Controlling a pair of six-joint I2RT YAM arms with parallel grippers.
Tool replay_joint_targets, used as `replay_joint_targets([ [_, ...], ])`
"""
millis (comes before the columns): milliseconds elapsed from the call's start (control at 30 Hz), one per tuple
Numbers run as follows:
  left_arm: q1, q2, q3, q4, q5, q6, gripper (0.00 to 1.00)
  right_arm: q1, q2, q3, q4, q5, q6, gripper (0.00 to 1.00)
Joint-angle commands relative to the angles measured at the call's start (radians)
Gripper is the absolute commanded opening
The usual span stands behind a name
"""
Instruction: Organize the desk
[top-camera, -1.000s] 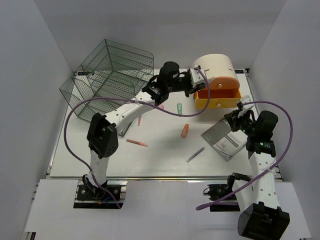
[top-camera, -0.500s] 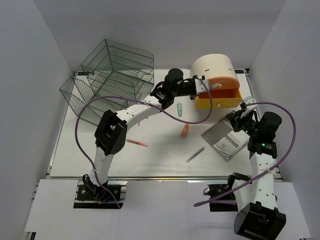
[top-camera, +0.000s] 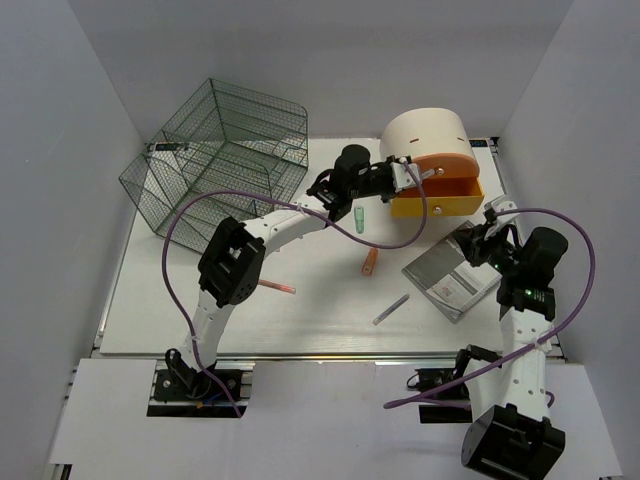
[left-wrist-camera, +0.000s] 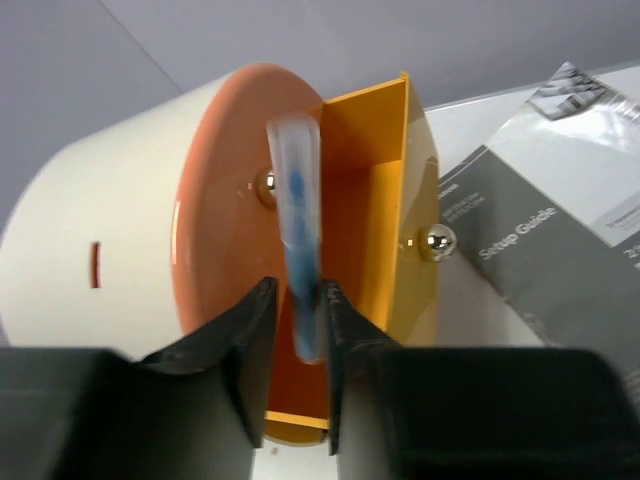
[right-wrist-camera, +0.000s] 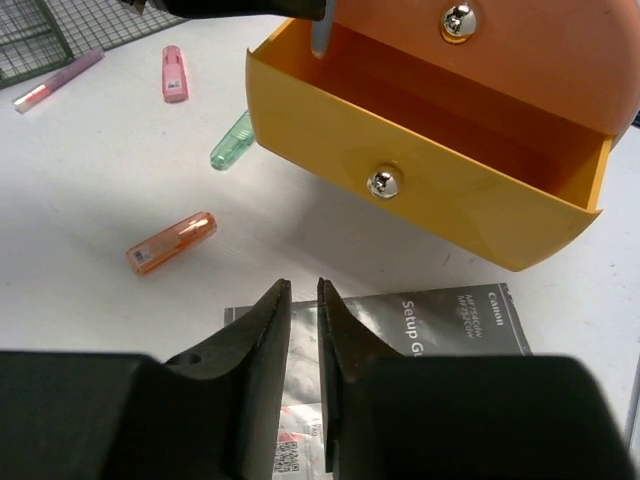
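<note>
The white desk (top-camera: 320, 320) carries scattered pens and a cream-and-orange drawer box (top-camera: 425, 135) with its yellow drawer (top-camera: 440, 205) pulled open. My left gripper (top-camera: 408, 170) is opening around a blue pen with a clear cap (left-wrist-camera: 298, 230) over the drawer's left end (left-wrist-camera: 385, 200). In the left wrist view the gripper's fingers are parting around the pen's lower end. My right gripper (top-camera: 478, 243) hovers empty over a grey setup booklet (top-camera: 455, 280); in the right wrist view (right-wrist-camera: 304, 300) its jaws stand almost together.
A dark wire-mesh cage (top-camera: 220, 150) stands at the back left. On the desk lie a green pen (top-camera: 359, 216), an orange marker (top-camera: 370, 262), a pink pen (top-camera: 274, 286) and a purple pen (top-camera: 391, 309). The booklet (right-wrist-camera: 440, 320) lies just before the drawer.
My left arm has lowered the blue pen over the open drawer. The right arm has shifted slightly right; its jaws have opened slightly.
</note>
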Motion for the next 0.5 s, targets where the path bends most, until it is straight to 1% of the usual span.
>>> replay_joint_targets([
  [0, -0.002, -0.029, -0.013, 0.043, -0.034, -0.022, 0.39, -0.012, -0.010, -0.006, 0.035, -0.050, -0.005, 0.24],
  [33, -0.002, -0.033, -0.016, 0.046, -0.034, -0.023, 0.41, -0.013, -0.008, -0.007, 0.030, -0.066, -0.011, 0.32],
  [67, -0.002, -0.035, -0.015, 0.048, -0.037, -0.028, 0.42, -0.014, -0.008, -0.007, 0.024, -0.079, -0.016, 0.37],
  [100, -0.002, -0.038, -0.015, 0.051, -0.040, -0.037, 0.45, -0.014, -0.008, -0.009, 0.019, -0.089, -0.037, 0.40],
  [133, -0.002, -0.039, -0.013, 0.054, -0.042, -0.040, 0.46, -0.015, -0.007, -0.010, 0.010, -0.106, -0.043, 0.44],
  [233, -0.002, -0.053, -0.010, 0.062, -0.045, -0.054, 0.47, -0.015, -0.004, -0.015, 0.001, -0.145, -0.072, 0.49],
  [300, -0.002, -0.074, -0.015, 0.069, -0.045, -0.085, 0.48, -0.014, -0.002, -0.017, -0.027, -0.180, -0.132, 0.49],
  [333, -0.002, -0.087, -0.021, 0.086, -0.046, -0.097, 0.48, -0.014, 0.003, -0.018, -0.040, -0.248, -0.170, 0.49],
  [367, -0.002, -0.129, -0.050, 0.101, -0.053, -0.140, 0.47, -0.006, 0.009, -0.026, -0.109, -0.301, -0.230, 0.47],
  [400, -0.002, -0.160, -0.074, 0.138, -0.062, -0.170, 0.44, -0.003, 0.013, -0.026, -0.167, -0.348, -0.417, 0.42],
  [433, -0.002, -0.195, -0.108, 0.158, -0.068, -0.204, 0.39, -0.001, 0.030, -0.024, -0.244, -0.452, -0.544, 0.40],
  [467, -0.002, -0.278, -0.186, 0.174, -0.065, -0.283, 0.33, 0.020, 0.038, -0.017, -0.427, -0.485, -0.686, 0.34],
])
